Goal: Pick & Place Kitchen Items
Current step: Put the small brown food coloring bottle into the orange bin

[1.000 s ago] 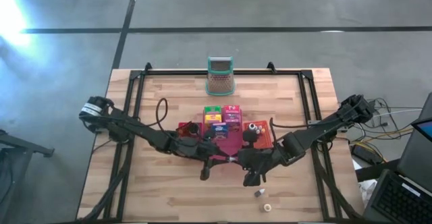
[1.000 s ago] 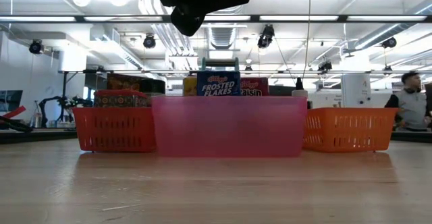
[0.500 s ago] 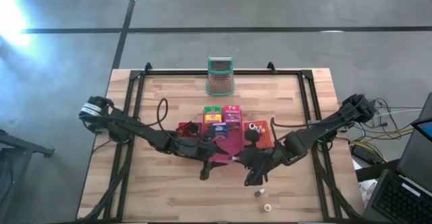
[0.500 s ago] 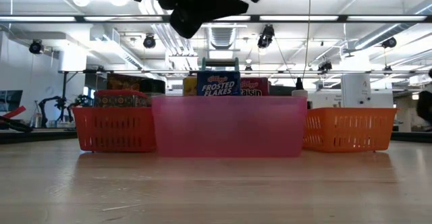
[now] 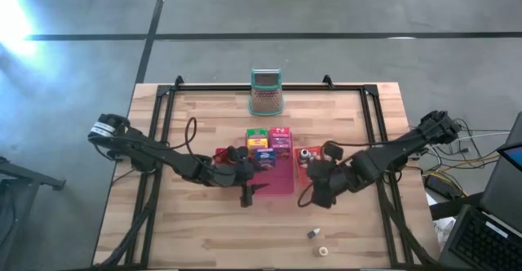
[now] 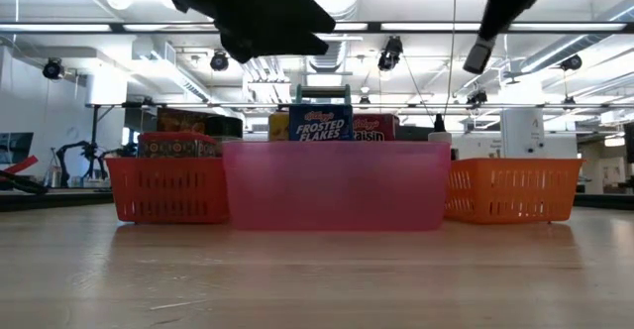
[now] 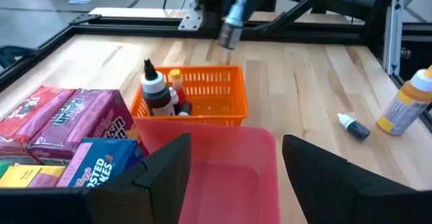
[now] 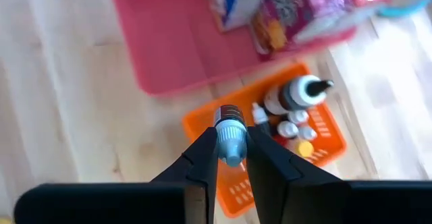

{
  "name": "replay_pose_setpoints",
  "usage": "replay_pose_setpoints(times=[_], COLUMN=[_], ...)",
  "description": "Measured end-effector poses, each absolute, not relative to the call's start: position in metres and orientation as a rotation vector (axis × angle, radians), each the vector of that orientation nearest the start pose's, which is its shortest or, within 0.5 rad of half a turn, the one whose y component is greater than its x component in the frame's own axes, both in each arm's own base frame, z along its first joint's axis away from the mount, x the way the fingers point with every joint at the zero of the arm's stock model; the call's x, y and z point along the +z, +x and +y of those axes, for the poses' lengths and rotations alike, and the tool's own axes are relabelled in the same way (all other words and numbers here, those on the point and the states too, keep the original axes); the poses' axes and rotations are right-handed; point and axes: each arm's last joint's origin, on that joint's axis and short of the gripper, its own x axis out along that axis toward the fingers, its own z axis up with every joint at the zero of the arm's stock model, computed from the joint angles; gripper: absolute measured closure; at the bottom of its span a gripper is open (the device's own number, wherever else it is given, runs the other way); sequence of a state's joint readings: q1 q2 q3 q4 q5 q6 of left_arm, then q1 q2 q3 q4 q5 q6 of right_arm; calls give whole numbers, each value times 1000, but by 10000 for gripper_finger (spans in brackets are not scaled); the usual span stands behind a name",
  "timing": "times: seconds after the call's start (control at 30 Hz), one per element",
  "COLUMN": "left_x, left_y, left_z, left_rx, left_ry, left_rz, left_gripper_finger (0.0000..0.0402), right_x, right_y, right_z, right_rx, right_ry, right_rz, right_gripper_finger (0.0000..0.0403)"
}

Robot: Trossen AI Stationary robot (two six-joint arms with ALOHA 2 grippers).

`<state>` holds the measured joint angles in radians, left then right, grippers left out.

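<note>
I am working over a wooden table (image 5: 204, 222) where most of the sorting looks done. The pink tray (image 7: 229, 177) at the middle is already carrying the cereal boxes (image 5: 269, 144) along its far side, with its near half still bare. Beside it on the right, the orange basket (image 7: 202, 96) is holding several small capped bottles (image 7: 156, 92). To the left, the red basket (image 6: 163, 190) is also holding boxed goods.

My left tool (image 7: 233, 177) is hovering over the bare near part of the pink tray with its fingers spread wide and nothing between them. My right tool (image 8: 231, 150) is hanging above the orange basket, pinching a small blue-capped dropper bottle (image 8: 229, 135), so I judge this one is about to go in with the other bottles.

Two small bottles (image 5: 318, 242) are still lying on the table near the front edge, right of centre, waiting to be picked.
</note>
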<state>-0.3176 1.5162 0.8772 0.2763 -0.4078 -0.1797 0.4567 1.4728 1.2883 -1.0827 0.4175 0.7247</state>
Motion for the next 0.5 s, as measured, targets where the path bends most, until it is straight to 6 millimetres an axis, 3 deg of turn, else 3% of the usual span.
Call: replay_pose_setpoints(times=[0.3,0.5], left_x=[236,236], left_y=[314,313], left_z=[-90,-90], left_rx=[127,127], left_ry=[-64,-63], left_rz=[327,329], left_gripper_finger=[163,163], right_x=[274,255], right_y=[258,255], right_z=[80,71], right_rx=[-472,-522], right_ry=[175,198], right_rz=[1148,1200], right_gripper_finger=[346,343])
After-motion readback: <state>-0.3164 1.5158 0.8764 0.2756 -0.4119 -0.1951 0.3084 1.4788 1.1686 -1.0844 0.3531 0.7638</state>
